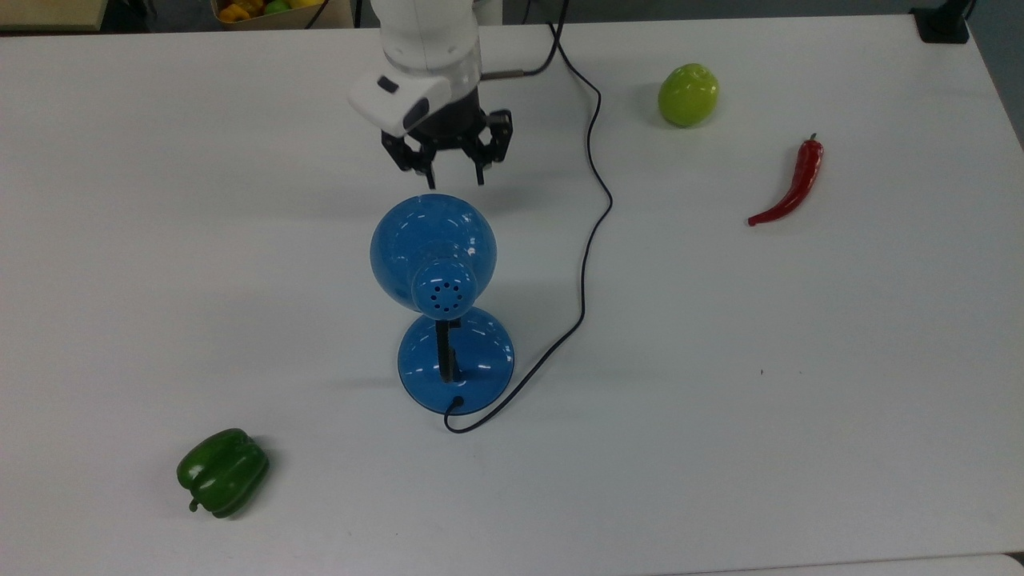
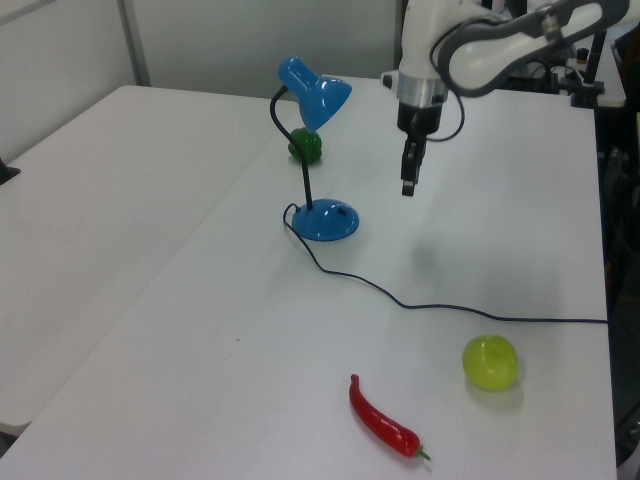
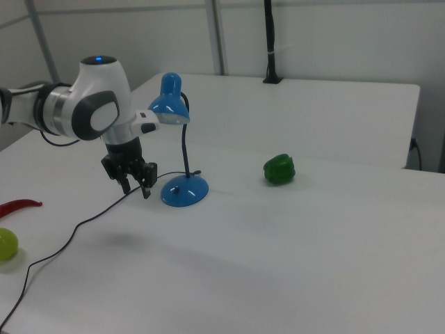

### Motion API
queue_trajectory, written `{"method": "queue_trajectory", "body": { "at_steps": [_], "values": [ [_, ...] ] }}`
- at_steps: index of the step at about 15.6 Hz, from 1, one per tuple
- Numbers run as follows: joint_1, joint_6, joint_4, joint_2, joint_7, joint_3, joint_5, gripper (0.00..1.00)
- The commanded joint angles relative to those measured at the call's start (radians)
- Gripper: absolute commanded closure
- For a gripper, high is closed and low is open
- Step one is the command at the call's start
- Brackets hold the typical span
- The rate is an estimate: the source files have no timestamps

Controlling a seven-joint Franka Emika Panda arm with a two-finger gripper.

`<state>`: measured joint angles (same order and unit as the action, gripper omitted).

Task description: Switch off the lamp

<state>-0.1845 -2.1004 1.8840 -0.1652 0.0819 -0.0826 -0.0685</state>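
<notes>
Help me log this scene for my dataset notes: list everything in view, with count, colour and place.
lamp: one, glossy blue, black neck, standing mid-table
cord: one, black, running from the lamp's base across the table
bell pepper: one, green, near the top view's lower left
chilli: one, red, at the top view's right
round fruit: one, yellow-green, at the top view's upper right
table: one, white, under everything
box: one, cardboard, holding coloured produce, beyond the table at the top view's upper edge
arm: one, white and grey
gripper: one, black, open, raised off the table, apart from the lamp
</notes>
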Motion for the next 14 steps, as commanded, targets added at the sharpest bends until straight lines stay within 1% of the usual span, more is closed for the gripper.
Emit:
{"method": "queue_trajectory", "body": {
  "at_steps": [1,2,4,5,7,9,12,14],
  "values": [
    [0.014,0.138,-0.038,0.068,0.002,-0.011,-0.002,0.00],
    [0.016,0.169,-0.054,0.079,-0.001,-0.016,-0.002,0.00],
    [0.011,0.252,-0.091,0.107,-0.011,-0.045,-0.002,0.00],
    [0.013,0.299,-0.112,0.119,-0.025,-0.051,-0.002,0.00],
    [0.004,0.373,-0.146,0.134,-0.074,-0.080,-0.001,0.00],
    [0.000,0.388,-0.160,0.153,-0.111,-0.101,-0.001,0.00],
    [-0.027,0.387,-0.161,0.171,-0.111,-0.137,0.009,0.00],
    [-0.035,0.381,-0.178,0.173,-0.099,-0.143,0.010,0.00]
  ]
}}
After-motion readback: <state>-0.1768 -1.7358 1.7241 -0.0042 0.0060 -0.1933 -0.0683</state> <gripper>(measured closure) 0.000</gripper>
